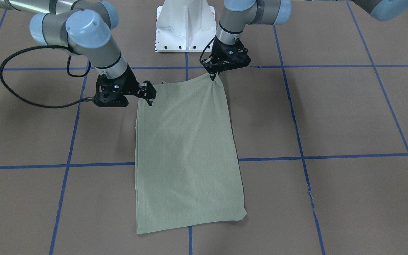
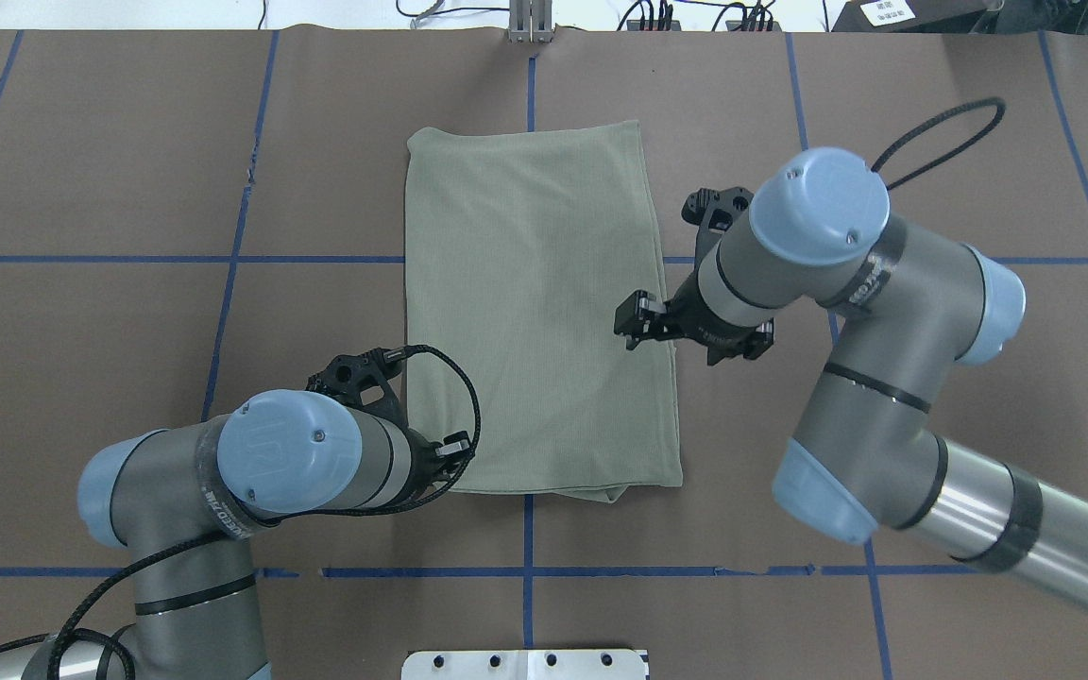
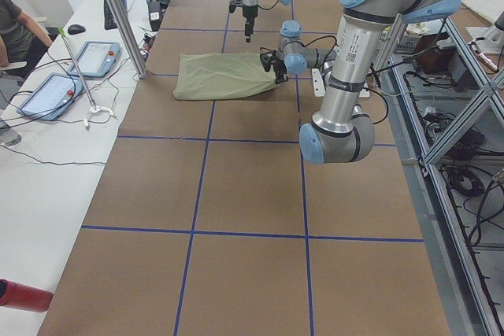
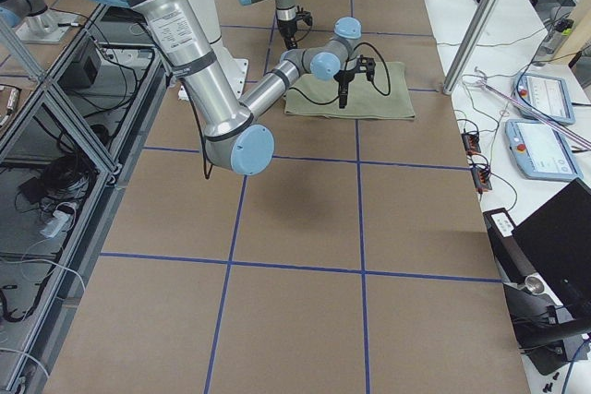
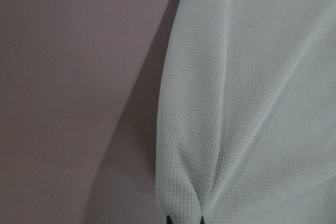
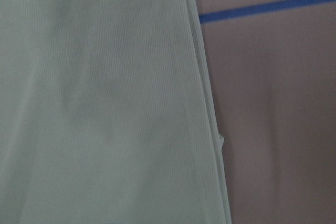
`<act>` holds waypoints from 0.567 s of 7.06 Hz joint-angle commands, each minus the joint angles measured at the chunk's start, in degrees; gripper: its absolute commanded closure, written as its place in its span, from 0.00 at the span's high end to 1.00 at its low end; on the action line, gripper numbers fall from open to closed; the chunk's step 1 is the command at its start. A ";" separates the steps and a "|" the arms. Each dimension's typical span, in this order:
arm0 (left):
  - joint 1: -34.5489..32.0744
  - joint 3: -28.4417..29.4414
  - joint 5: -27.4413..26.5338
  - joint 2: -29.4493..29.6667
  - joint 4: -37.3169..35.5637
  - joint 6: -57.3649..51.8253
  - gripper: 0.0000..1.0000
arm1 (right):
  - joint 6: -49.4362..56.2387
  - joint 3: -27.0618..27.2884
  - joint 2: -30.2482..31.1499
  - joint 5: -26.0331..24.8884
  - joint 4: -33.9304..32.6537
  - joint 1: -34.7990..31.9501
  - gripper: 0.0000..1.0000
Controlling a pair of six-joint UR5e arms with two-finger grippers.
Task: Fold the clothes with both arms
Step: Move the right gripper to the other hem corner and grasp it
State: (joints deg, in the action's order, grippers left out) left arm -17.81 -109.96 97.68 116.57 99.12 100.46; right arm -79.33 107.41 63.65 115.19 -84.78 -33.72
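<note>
At the robot-side end of the shirt point(image 1: 186, 152), the left tool point(image 1: 214, 75) is clamped on one corner, probably to lift it; the right tool point(image 1: 149, 95), jaws apart, hovers near the other, likely lining up.

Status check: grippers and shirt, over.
Left gripper shut on shirt, robot-side corner. Right gripper open over opposite edge. Shirt lies folded lengthwise. Nothing blocking.

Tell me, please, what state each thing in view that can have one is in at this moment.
shirt, folded into a long rectangle, lying flat on the table, with one corner nearest the robot pinched.
left gripper, jaws shut on that shirt corner.
right gripper, jaws open, holding nothing, at the shirt's opposite long edge.
</note>
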 commanded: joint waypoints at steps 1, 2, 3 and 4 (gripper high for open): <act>0.32 -0.34 0.14 0.15 -0.24 0.00 0.00 | -18.15 5.52 3.49 -4.41 -0.30 8.45 1.00; 0.32 -0.34 0.14 0.15 -0.24 0.00 0.00 | -26.50 5.18 4.02 -11.67 -0.47 13.02 1.00; 0.41 -0.34 0.14 0.24 -0.24 0.09 0.00 | -30.41 4.66 4.20 -12.78 -0.74 14.46 1.00; 0.50 -0.34 0.14 0.33 -0.24 0.09 0.00 | -34.54 3.17 3.94 -12.88 -0.74 15.78 1.00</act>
State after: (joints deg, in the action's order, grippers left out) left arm -17.40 -110.30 97.82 116.80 98.88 100.52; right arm -108.14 111.84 67.60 103.70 -85.40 -20.12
